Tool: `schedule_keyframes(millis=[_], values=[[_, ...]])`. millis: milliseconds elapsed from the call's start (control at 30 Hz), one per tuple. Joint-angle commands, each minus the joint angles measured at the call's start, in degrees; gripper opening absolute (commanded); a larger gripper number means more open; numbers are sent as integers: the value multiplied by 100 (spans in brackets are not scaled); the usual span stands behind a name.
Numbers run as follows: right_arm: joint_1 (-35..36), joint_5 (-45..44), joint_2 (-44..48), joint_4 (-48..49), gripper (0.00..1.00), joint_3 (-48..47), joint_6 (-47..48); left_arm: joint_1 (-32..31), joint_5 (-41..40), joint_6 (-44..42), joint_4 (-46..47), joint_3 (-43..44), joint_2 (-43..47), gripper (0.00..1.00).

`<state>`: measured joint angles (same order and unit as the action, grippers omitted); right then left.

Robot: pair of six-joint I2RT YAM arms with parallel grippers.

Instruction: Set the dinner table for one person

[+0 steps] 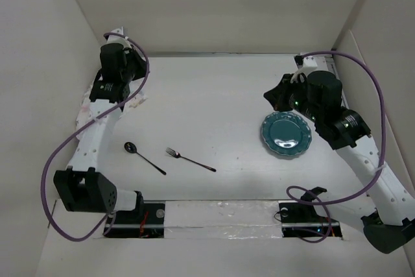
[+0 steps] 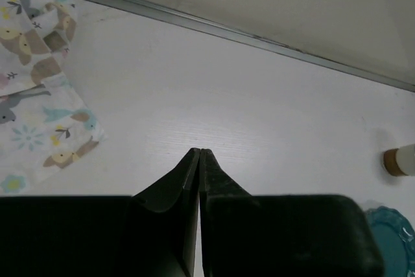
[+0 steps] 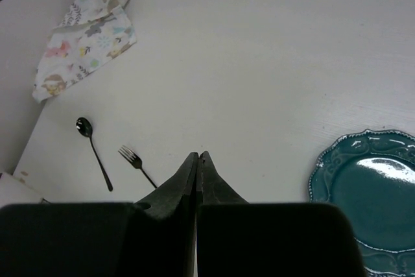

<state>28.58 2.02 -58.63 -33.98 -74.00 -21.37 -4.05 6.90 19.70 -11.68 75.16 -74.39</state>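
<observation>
Dinner table (image 1: 214, 89): the white surface under both arms, carrying the teal plate (image 1: 286, 135) on its right half.
Left gripper (image 2: 199, 154): I see the fingers pressed together on nothing, well left of the plate.
Right gripper (image 3: 196, 156): clenched and empty, near the plate.
Fork (image 1: 189, 159): left of the plate, tines away from it.
Spoon (image 1: 144, 157): beyond the fork.
Floral placemat (image 3: 87, 30): rumpled, farthest left of the plate.
</observation>
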Motion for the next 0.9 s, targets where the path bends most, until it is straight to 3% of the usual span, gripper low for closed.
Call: schedule_keyframes(millis=[0, 133, 233, 300, 367, 400, 467, 500, 533, 867], values=[[-89, 184, 45, 234, 0, -1, 54, 19, -845, -388, -351, 552, -627, 0], [-151, 228, 124, 242, 0, 78, 71, -69, -1741, -643, -370, 816, -1531, 0], [-203, 378, 133, 260, 0, 149, 54, -69, -2112, -678, -414, 1071, -2173, 23], [-203, 422, 124, 216, 0, 166, 54, 71, -2096, -635, -457, 1255, -2500, 32], [-203, 439, 115, 190, 1, 175, 45, 176, -1964, -485, -597, 1527, -2966, 34], [-203, 457, 132, 224, 7, 245, 36, 177, -2016, -468, -616, 1598, -3133, 34], [-203, 544, 168, 321, 42, 342, 1, 177, -2332, -424, -773, 1843, -3677, 43], [-203, 571, 168, 330, 42, 342, 1, 177, -2333, -441, -792, 1923, -3679, 43], [-203, 597, 150, 339, 51, 359, 18, 177, -2377, -476, -818, 2063, -3931, 49], [-203, 703, 54, 269, 55, 369, 18, 238, -2271, -467, -1117, 2565, -5120, 49]])
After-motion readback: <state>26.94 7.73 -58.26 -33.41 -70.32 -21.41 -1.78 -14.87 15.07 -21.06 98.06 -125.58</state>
